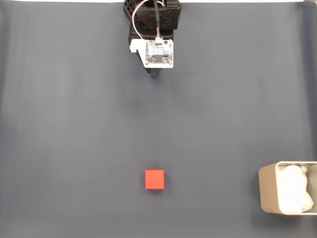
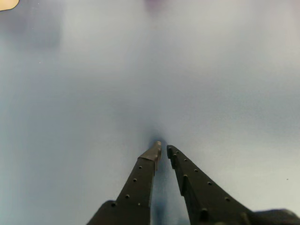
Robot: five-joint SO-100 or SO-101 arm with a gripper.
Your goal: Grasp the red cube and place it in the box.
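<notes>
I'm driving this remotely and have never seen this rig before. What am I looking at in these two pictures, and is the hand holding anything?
You have a small robot arm on a dark grey table. The fixed view looks straight down: the arm sits at the top edge, with a white circuit board on it. The red cube lies low in the middle, well away from the arm. The box, beige with white padding inside, is at the lower right, partly cut off by the frame.

The wrist view rides on the arm and looks along the hand: two dark fingers nearly meeting at the tips, a thin gap between them. Nothing is held; bare table lies ahead. The cube is not yet grasped.
</notes>
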